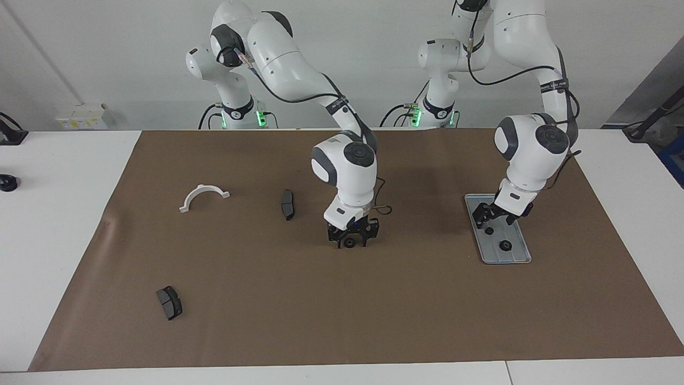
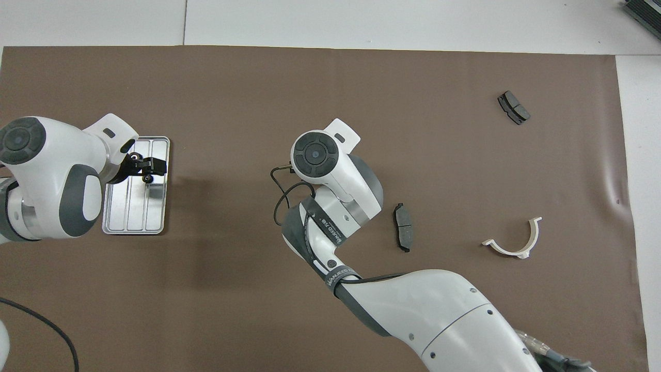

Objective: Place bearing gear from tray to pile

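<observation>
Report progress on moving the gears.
One gear lies mid-mat, off the tray, with the right gripper down at it. The left gripper hangs open over the tray. Two gears sit there; none has reached the pile.

A: How many of each thing are on the worktop?

B: 1 silver tray (image 1: 513,255). 3 small black bearing gears: 2 in the tray, the first bearing gear (image 1: 489,231) and the second bearing gear (image 1: 504,245), plus 1 loose bearing gear (image 1: 349,244) on the brown mat (image 1: 342,321).

A: And the other parts?

B: 2 dark brake pads, the near brake pad (image 1: 287,203) and the far brake pad (image 1: 169,302), and 1 white half-ring bracket (image 1: 203,197).

A: Robots?

B: 2 arms, each with 1 claw.
</observation>
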{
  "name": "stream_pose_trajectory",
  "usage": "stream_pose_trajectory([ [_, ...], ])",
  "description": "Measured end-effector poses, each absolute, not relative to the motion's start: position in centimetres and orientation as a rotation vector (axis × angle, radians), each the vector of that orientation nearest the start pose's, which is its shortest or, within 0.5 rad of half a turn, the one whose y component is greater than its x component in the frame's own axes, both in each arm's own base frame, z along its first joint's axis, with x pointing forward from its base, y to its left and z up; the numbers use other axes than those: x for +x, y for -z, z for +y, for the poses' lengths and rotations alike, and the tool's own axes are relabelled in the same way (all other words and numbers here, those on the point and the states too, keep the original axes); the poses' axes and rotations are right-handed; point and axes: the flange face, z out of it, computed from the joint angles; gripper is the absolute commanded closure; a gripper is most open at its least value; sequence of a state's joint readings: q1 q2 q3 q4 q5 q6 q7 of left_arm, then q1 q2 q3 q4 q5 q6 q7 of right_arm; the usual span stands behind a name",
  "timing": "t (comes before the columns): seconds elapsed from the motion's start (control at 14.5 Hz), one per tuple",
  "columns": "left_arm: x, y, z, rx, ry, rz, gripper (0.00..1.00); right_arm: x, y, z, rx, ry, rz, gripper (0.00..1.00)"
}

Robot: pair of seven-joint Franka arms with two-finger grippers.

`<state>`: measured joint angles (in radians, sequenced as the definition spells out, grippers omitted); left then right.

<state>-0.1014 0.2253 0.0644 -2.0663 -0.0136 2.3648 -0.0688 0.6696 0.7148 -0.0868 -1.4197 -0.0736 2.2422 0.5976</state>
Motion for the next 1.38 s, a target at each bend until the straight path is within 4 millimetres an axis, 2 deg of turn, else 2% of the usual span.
stream_pose_trajectory([
  [0.07, 58.8, -32.6, -2.0, -3.138, 0.117, -0.067, 0.24, 60.9, -28.7, 41.5, -3.166, 0.247, -0.083, 0.43],
  [0.34, 58.6, -31.5, -1.7, -3.136, 0.108, -0.077, 0.28, 60.9, -28.8, 41.6, -3.165, 0.248, -0.084, 0.45],
  [0.48, 58.6, -31.5, -1.6, -3.136, 0.122, -0.077, 0.35, 60.9, -28.8, 41.6, -3.168, 0.244, -0.087, 0.45],
  [0.55, 58.7, -31.4, -1.6, -3.136, 0.131, -0.078, 0.35, 60.9, -28.8, 41.6, -3.169, 0.242, -0.095, 0.52],
  [0.62, 58.6, -31.2, -1.6, -3.136, 0.136, -0.078, 0.35, 60.9, -28.9, 41.6, -3.170, 0.240, -0.113, 0.66],
  [0.69, 58.6, -31.1, -1.6, -3.135, 0.140, -0.078, 0.35, 60.8, -28.9, 41.6, -3.172, 0.236, -0.124, 0.87],
  [0.76, 58.7, -30.9, -1.6, -3.135, 0.148, -0.079, 0.35, 60.8, -28.9, 41.5, -3.176, 0.229, -0.134, 1.00],
  [0.96, 58.9, -30.5, -1.2, -3.132, 0.184, -0.088, 0.37, 60.8, -29.1, 41.5, -3.177, 0.226, -0.139, 1.00],
  [1.17, 58.9, -29.9, -0.9, -3.132, 0.173, -0.095, 0.47, 61.1, -29.3, 41.0, -3.178, 0.231, -0.125, 1.00],
  [1.31, 58.9, -30.0, -1.0, -3.132, 0.168, -0.094, 0.54, 61.9, -30.4, 39.9, -3.172, 0.254, -0.095, 1.00],
  [1.38, 58.8, -30.0, -1.1, -3.133, 0.162, -0.092, 0.61, 62.9, -31.7, 38.5, -3.168, 0.274, -0.056, 1.00],
])
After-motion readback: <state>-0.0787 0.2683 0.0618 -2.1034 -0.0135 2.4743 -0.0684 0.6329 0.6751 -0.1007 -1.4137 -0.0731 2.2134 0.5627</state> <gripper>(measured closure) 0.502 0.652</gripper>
